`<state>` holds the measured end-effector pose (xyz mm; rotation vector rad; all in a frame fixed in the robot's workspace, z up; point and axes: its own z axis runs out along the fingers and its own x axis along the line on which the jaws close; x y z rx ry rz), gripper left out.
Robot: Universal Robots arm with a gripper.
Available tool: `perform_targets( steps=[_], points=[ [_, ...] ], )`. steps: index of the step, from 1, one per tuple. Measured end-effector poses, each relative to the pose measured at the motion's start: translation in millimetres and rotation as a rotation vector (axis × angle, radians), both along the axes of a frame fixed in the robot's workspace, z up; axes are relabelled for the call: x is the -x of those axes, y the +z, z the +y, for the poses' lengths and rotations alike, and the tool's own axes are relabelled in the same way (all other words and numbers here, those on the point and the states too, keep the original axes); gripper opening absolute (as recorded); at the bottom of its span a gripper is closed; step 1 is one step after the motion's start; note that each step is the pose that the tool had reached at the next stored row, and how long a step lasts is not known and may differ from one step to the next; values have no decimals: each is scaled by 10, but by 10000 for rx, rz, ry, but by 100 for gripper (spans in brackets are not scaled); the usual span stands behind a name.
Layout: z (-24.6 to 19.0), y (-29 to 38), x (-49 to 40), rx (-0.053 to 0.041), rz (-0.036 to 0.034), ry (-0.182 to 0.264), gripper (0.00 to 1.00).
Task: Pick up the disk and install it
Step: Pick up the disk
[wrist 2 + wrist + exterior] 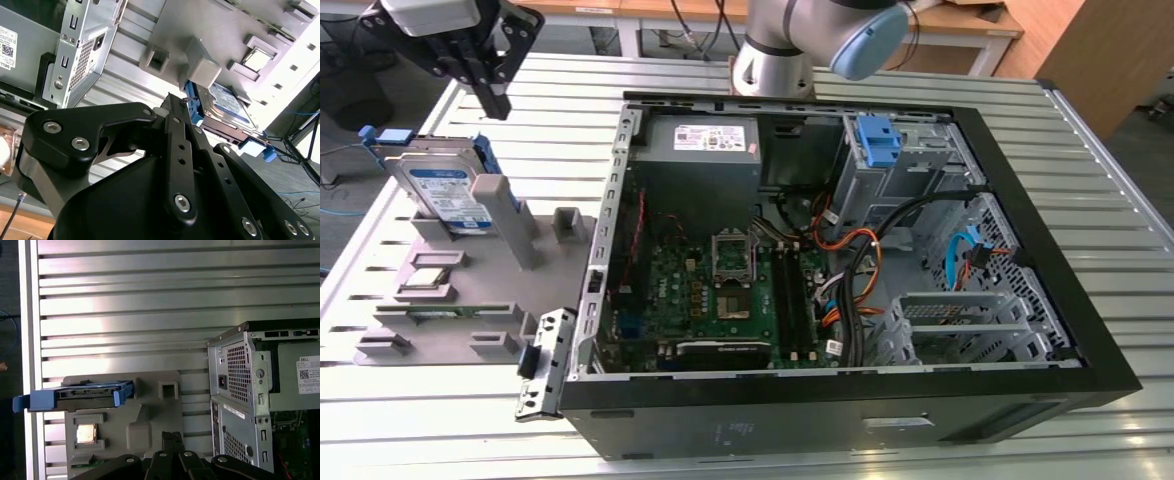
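The gripper hangs above the disk, apart from it, with its fingers pressed together and nothing between them. The disk stands on edge in a grey holder on the slatted table, to the exterior view's left of the open computer case.

One disk, one computer case (lid off), one grey fixture.
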<state>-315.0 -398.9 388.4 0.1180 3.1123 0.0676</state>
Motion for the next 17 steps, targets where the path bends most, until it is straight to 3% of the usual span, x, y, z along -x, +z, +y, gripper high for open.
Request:
perform_targets(
  steps=[17],
  points=[
    [0,-2,81,1,0,0,10]
  ],
)
